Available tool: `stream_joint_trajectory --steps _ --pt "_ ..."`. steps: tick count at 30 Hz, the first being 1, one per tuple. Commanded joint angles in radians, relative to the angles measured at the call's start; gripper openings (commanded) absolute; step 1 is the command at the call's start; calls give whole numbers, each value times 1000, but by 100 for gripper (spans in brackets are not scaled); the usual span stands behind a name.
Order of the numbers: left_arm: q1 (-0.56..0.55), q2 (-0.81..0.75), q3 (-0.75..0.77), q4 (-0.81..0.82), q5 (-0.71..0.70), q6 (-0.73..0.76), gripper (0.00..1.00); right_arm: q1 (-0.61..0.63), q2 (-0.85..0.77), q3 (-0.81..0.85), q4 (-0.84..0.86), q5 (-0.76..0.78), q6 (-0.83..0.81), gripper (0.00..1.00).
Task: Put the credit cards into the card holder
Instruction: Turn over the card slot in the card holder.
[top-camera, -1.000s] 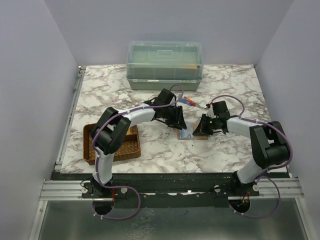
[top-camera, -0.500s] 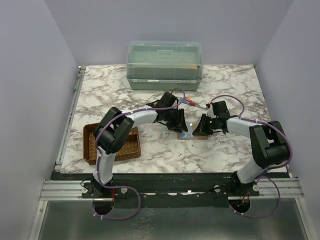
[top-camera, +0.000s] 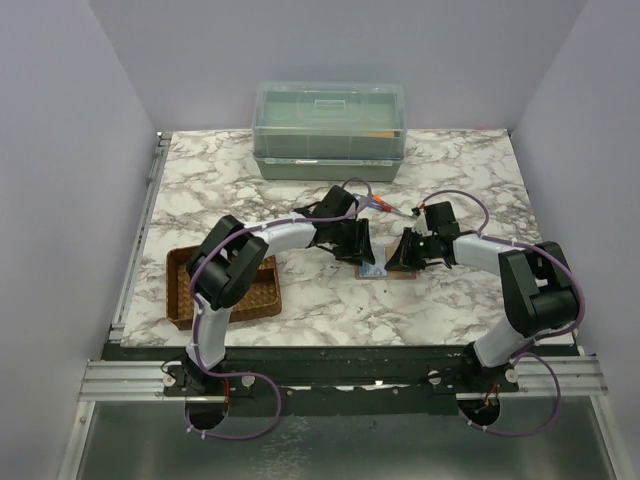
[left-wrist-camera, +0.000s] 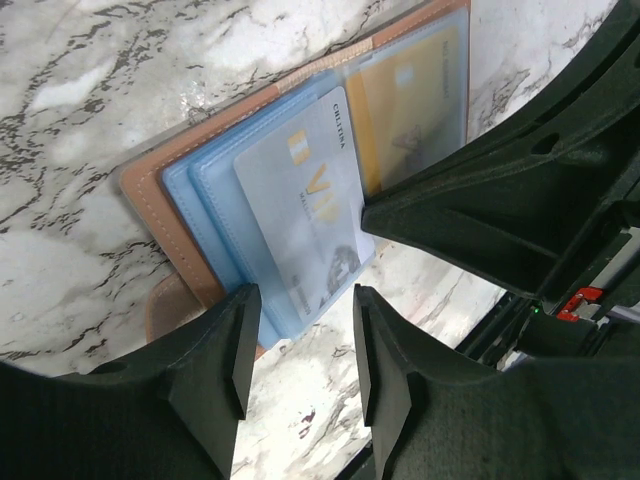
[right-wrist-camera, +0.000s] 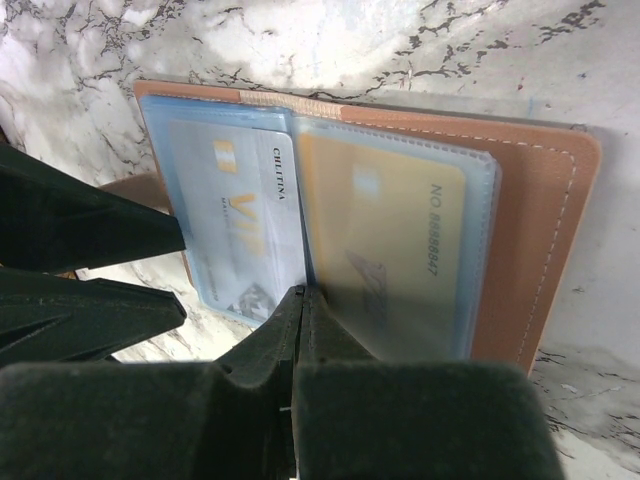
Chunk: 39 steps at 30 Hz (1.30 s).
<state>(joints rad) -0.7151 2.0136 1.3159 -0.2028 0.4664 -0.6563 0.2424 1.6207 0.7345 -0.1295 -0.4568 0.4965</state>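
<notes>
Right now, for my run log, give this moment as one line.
left gripper open, straddling silver card edge | right gripper shut, tip on wallet | gold card in wallet

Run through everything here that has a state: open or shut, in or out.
card holder, open, lying flat
gold card, inside a clear sleeve
silver card, on the holder's other half; tucked in or not, cannot tell
plastic box, lid on
left tool, open
right tool, shut, tip at the holder's middle

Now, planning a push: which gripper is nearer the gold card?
Right. The right gripper, shut, sits at the edge of the gold card; the left gripper straddles the silver card.
</notes>
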Motion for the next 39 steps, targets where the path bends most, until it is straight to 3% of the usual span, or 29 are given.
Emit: stream_joint_trajectory --steps 1,9,16,22,30,39 --pt "-4 -52 -25 13 -68 11 49 -1 23 -12 -33 43 -27 0" --pt "-5 -26 -14 21 -18 2 49 0 31 -10 -27 39 -25 0" --pt "-5 -15 -9 41 7 7 40 0 35 -14 -20 30 -28 0" --pt "-6 3 -2 62 42 -3 41 -1 32 -22 -9 20 -35 0" --pt "-6 -35 -35 67 -34 -13 46 0 27 -24 -14 23 -36 0" --pt "-5 -22 -41 67 -24 -35 45 0 25 -21 -18 20 -33 0"
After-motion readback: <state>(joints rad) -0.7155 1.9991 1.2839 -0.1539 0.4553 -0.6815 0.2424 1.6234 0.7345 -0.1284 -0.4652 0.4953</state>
